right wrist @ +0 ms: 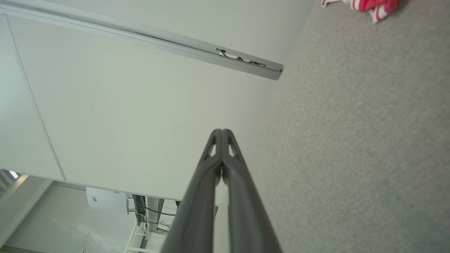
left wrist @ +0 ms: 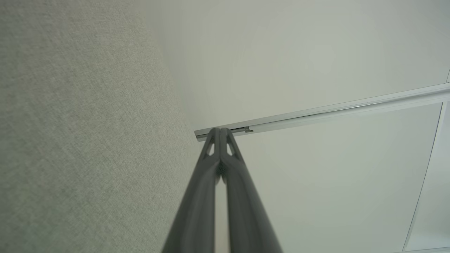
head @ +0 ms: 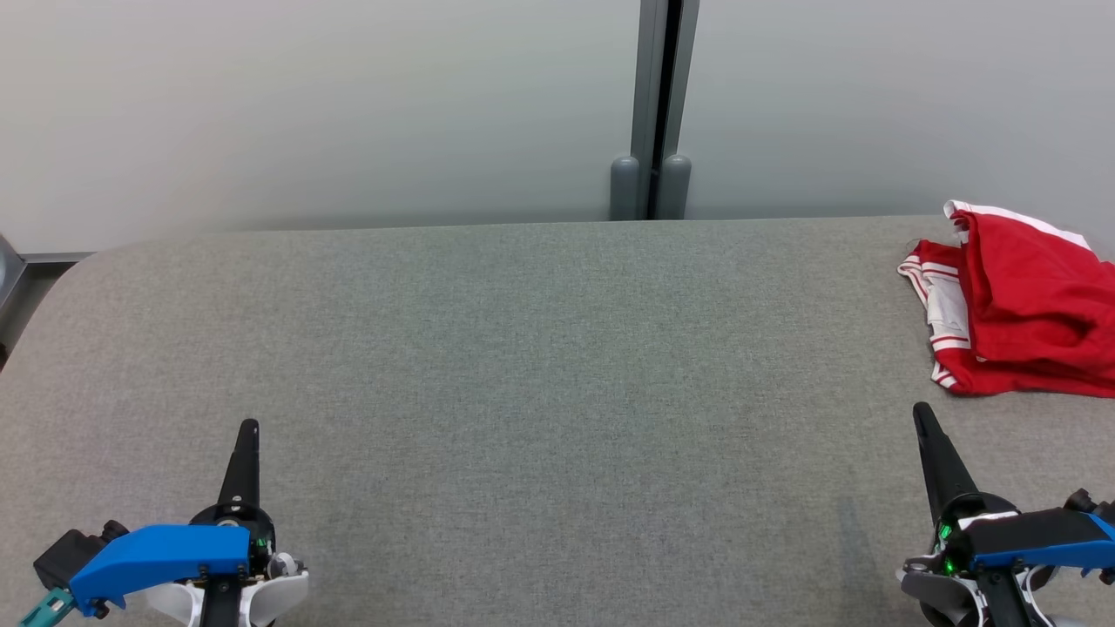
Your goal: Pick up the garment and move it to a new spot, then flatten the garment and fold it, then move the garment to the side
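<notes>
Head view: garment (head: 1023,305), red with white stripes, lay folded on the grey fabric bench (head: 540,366) at the right edge of the frame, partly cut off by it and close to the bench's far edge. Left fingers (head: 240,470) were at lower left and right fingers (head: 942,466) at lower right. Both pointed up the frame, clenched with nothing between them. Right fingers were the nearer to the garment but apart from it, with bare fabric between. Left fingers were well apart from it, across the frame. Pale wall (head: 305,104) ran behind the bench, with a grey post (head: 664,104) at upper centre.

Left wrist view: fingers pressed together tip to tip, empty. Bench fabric on the left of the frame, wall on the right. Metal rail (left wrist: 334,110) ran from just behind the tips to the right edge.

Right wrist view: fingers likewise clenched, holding nothing. Bench fabric on the right, wall on the left, rail slanting down from upper left. Garment was a small red-and-white patch in the upper right corner, on the bench, well apart from the tips. Cables (right wrist: 154,211) and a white box (right wrist: 107,200) were at lower left, below the wall panel.
</notes>
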Tool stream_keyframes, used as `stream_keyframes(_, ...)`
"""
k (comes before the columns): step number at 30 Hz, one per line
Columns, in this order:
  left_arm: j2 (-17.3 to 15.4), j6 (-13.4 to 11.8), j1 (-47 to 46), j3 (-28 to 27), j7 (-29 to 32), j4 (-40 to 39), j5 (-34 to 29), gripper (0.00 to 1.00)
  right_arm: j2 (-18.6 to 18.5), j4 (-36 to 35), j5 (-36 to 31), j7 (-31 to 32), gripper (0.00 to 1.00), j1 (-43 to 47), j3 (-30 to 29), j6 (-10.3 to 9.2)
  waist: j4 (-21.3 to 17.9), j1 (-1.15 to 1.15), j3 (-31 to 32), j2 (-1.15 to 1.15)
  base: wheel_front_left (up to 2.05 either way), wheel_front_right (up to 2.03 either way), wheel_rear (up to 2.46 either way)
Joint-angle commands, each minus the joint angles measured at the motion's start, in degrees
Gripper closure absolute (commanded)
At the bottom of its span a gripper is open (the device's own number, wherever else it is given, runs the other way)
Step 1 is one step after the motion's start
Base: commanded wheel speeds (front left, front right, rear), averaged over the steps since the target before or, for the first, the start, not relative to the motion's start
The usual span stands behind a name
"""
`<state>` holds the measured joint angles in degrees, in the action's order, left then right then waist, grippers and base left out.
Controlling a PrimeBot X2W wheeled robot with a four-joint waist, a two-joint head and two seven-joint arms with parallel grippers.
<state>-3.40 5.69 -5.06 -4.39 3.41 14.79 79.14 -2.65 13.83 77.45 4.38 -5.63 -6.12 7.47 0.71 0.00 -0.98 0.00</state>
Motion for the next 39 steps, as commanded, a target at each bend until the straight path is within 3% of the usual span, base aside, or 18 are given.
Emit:
stream_keyframes(1, -0.05, 0.49, -1.13, -0.19, 0.19, -0.46, 0.8, 1.0, -0.34, -0.14, 1.07, 0.24, 1.0, -0.74, -0.22, 0.04, -0.02, 0.0, 0.02, 0.0, 0.0, 0.0, 0.0)
stream_keyframes(33, 0.61, 2.1, -1.4, -2.3, 3.29, -0.86, 13.38, 1.0, -0.38, 0.27, 15.11, 2.29, 1.0, -0.93, -0.51, 0.04, -0.7, 0.0, 0.79, 0.0, 0.0, 0.0, 0.0)
stream_keyframes(39, 0.61, 2.0, -1.4, -2.31, 3.35, -0.85, 13.31, 1.0, -0.38, 0.27, 15.02, 2.3, 1.0, -0.93, -0.5, 0.04, -0.71, 0.0, 0.8, 0.0, 0.0, 0.0, 0.0)
